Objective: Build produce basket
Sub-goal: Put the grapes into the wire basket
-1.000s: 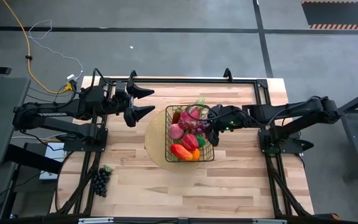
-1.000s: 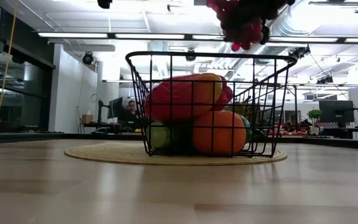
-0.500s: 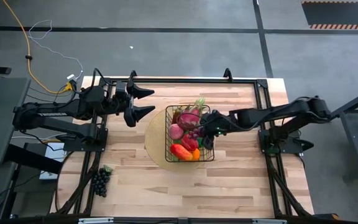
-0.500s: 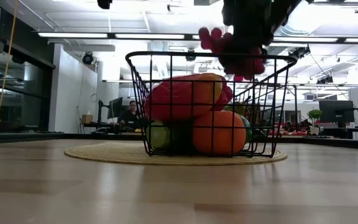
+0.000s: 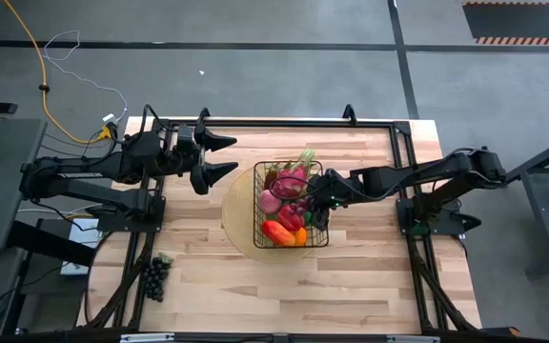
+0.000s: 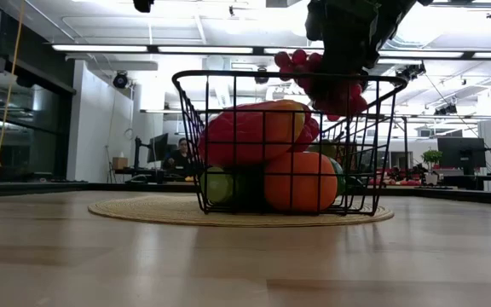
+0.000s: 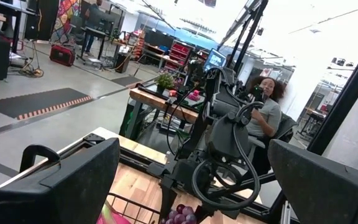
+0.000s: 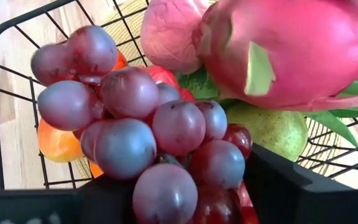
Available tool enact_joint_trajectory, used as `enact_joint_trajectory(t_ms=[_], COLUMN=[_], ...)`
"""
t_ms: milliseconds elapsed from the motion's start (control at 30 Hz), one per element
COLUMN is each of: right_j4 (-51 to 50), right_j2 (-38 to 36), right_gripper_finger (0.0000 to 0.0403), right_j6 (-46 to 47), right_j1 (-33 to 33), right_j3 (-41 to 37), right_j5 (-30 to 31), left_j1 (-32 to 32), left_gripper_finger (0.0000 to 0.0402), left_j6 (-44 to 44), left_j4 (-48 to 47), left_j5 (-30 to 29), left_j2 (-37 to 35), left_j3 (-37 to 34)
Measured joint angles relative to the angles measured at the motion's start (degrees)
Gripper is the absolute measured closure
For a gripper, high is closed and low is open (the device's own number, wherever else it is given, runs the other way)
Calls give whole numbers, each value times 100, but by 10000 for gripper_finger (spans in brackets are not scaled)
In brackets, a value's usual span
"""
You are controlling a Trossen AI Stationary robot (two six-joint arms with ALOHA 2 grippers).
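Red grapes [image 8: 148, 124] are being let go by the right gripper [image 5: 318, 202], just inside the basket [image 5: 258, 205] rim, above the other produce. Left gripper [image 5: 215, 158] is being kept parted, empty, well apart.

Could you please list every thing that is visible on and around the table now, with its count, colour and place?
basket: one, black wire, on the round mat at the table's middle.
round mat: one, tan, under the basket.
red grapes: one bunch, red-purple, at the basket's rim.
dragon fruit: one, pink, inside the basket.
orange fruit: one, orange, at the basket's bottom.
red pepper: one, red, on top of the pile.
dark grapes: one bunch, dark, on the table's near left corner.
person: one, seated beyond the table.
left gripper: open, away from the basket.
right gripper: opening, letting go of the red grapes.
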Motion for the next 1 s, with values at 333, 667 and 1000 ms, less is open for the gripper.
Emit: enact_joint_trajectory(t_ms=[333, 667, 1000], right_j4=[-527, -1029, -1449], right_j2=[-2, -7, -22], right_gripper_finger=[162, 162, 162], right_j6=[-427, -758, -804], right_j1=[-1, 0, -13], right_j3=[216, 645, 645], right_j5=[-233, -503, -656], left_j1=[0, 0, 0], left_gripper_finger=[2, 2, 2], left_j6=[0, 0, 2], left_j4=[0, 2, 2], left_j5=[1, 2, 2], left_j2=[0, 0, 0], left_j3=[0, 0, 0])
